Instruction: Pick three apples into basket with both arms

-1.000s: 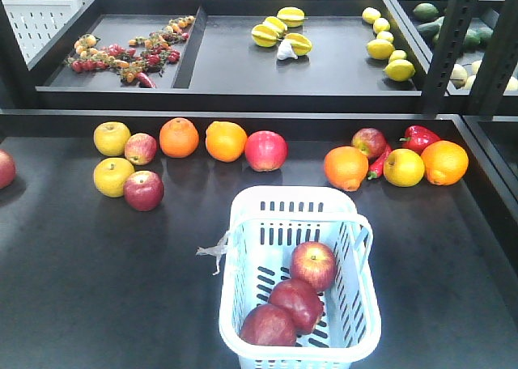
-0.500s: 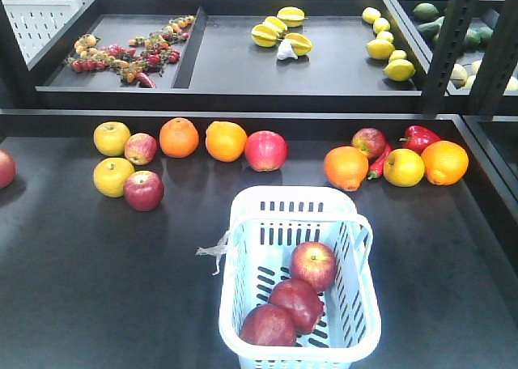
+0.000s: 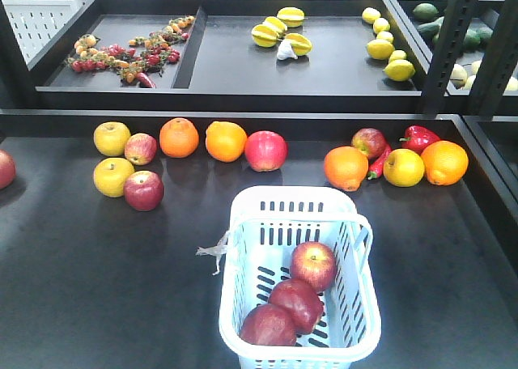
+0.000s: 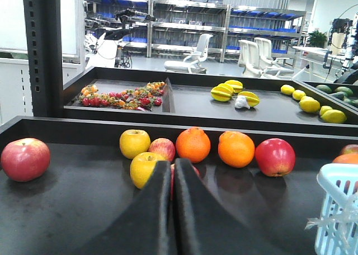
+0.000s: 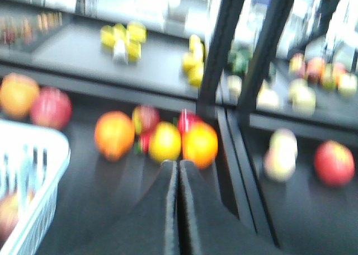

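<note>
1. No text, label, brand, number or sign can be read in any of the three views.
2. The basket (image 3: 301, 346) has plain plastic walls with no print on them.
3. The shelves far behind the left gripper (image 4: 172, 174) are too small and too far away for any writing to be readable.

Left gripper (image 4: 172, 171) low over the dark worktop (image 4: 67, 204), its two black fingers pressed together, row of fruit just beyond: two yellow fruits (image 4: 135, 143), oranges (image 4: 193, 145), red apple (image 4: 274, 156), another apple (image 4: 25, 159) far left, basket (image 4: 339, 210) corner at right edge.
</note>
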